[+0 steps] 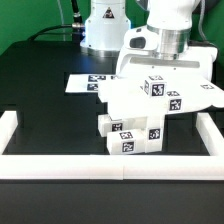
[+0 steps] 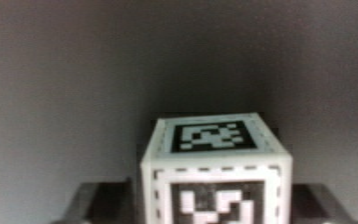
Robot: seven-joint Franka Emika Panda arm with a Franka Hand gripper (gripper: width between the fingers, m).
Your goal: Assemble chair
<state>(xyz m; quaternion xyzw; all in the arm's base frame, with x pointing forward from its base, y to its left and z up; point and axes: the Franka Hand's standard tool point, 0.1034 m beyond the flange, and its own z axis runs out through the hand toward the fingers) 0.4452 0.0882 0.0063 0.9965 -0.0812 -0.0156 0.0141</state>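
**Ana:** Chair parts first. Where did they sit?

**Ben:** The partly built chair (image 1: pixel 140 118) stood on the black table (image 1: pixel 40 95), near the front border rail (image 1: pixel 110 163). A flat seat slab (image 1: pixel 125 96) lay across the top, and tagged white blocks (image 1: pixel 130 135) were stacked under it, touching one another.

**Ana:** And the gripper?

**Ben:** The gripper (image 1: pixel 158 66) hung behind the chair, its white wrist housing spreading wide behind the slab. In front of it stood a small tagged post (image 1: pixel 154 86), upright on the seat slab.

**Ana:** Was it holding that post?

**Ben:** In the exterior view the fingers were hidden behind the seat slab, so I could not tell whether they touched anything. In the wrist view another tagged block, standing on the table, filled the middle, a square tag on its top face and another on its side, blurred. Dark shapes showed at either side of its lower part, too dim to call contact. Whether the jaws were closed on it or apart, I could not say.

**Ana:** Anything else on the table?

**Ben:** The marker board (image 1: pixel 88 82) lay flat behind the chair, toward the exterior view's left, just in front of the robot's white base (image 1: pixel 100 30). Side rails (image 1: pixel 8 128) closed off both edges.
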